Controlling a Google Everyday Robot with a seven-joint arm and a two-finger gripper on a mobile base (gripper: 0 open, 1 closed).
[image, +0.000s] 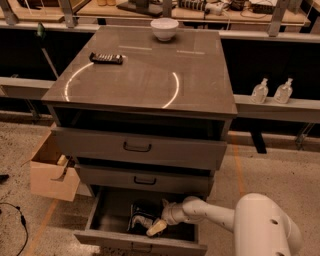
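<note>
Speckled workshop floor (280, 170) surrounds a grey cabinet (145, 80) whose bottom drawer (140, 243) stands pulled out, which gives the arm room to reach in from the right. Inside the drawer, the gripper (156, 228) lies low and angled down. It is touching or just beside a dark packet (138, 216) to its upper left, and I cannot tell whether it grips anything. Well above the gripper, a white bowl (164, 28) and a remote (106, 58) rest on the cabinet top. Far to its left sits a cardboard box (52, 175).

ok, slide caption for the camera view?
Gripper inside the open bottom drawer beside a dark object; white bowl and remote sit on the cabinet top.
</note>
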